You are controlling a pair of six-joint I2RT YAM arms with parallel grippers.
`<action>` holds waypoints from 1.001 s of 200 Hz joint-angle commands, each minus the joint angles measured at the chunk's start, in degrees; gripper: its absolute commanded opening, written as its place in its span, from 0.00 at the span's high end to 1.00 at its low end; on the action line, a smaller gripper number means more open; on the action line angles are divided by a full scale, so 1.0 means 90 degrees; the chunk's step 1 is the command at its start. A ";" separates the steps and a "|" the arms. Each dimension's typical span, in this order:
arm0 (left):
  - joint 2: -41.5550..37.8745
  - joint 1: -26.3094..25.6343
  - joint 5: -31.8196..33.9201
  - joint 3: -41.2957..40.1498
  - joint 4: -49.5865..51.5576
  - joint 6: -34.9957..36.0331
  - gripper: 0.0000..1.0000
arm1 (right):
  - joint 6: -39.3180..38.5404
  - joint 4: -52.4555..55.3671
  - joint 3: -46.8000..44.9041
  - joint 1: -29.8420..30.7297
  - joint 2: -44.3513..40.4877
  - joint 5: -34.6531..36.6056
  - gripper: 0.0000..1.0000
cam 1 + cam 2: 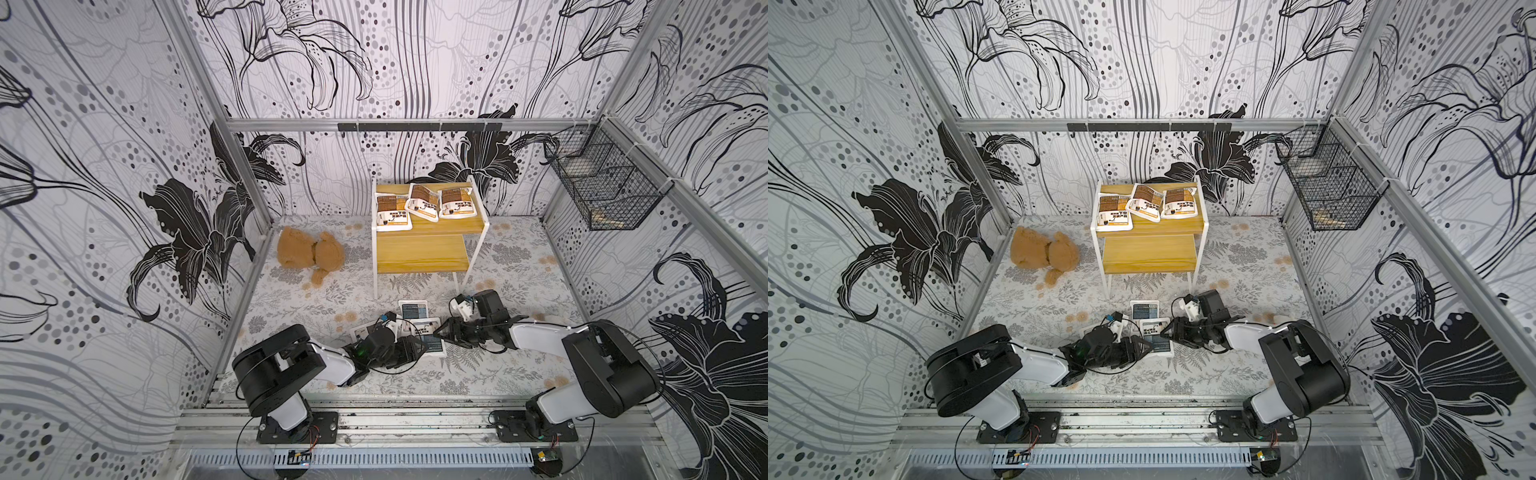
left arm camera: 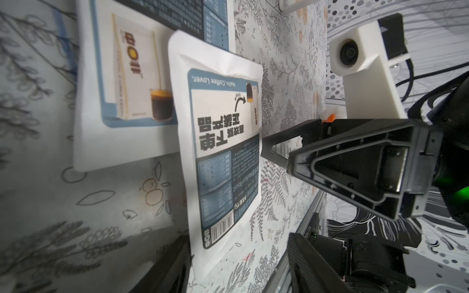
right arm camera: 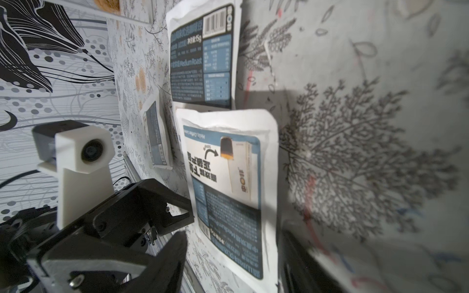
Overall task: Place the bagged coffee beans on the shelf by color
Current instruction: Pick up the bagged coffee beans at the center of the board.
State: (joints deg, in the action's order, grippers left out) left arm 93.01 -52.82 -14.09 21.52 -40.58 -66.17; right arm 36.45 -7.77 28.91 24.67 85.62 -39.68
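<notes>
Three brown-orange bagged coffee beans lie on the top board of the shelf; its lower board is bare. Three blue-grey pouches lie on the floor cloth in front of it. The middle one sits between my two grippers, which face each other from its left and right sides. My left gripper is open, with that pouch's barcode end between its jaws. My right gripper is open around the same end. A second blue pouch lies just behind, and a third is partly hidden by my left wrist.
A brown teddy bear lies on the floor left of the shelf. A black wire basket hangs on the right wall. Patterned walls close in the sides and back, and a metal rail runs along the front.
</notes>
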 commanded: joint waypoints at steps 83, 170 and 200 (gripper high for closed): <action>-0.0175 0.0032 -0.0105 0.0059 -0.0110 -0.0040 0.94 | 0.0161 0.0544 -0.0236 0.0052 -0.0363 0.0270 0.37; -0.2031 0.0038 0.0002 -0.0398 0.0246 -0.0042 1.00 | 0.0756 0.1537 -0.0020 0.0043 -0.2406 0.0262 0.36; -0.3251 0.0048 0.0095 -0.0592 0.0799 -0.0018 1.00 | 0.1307 0.1253 0.0018 0.0043 -0.2873 -0.0363 0.36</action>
State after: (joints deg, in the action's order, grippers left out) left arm 70.41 -52.82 -14.74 17.41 -37.15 -67.13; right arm 43.29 3.40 27.86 24.77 62.61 -38.22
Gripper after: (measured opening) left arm 0.036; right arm 0.640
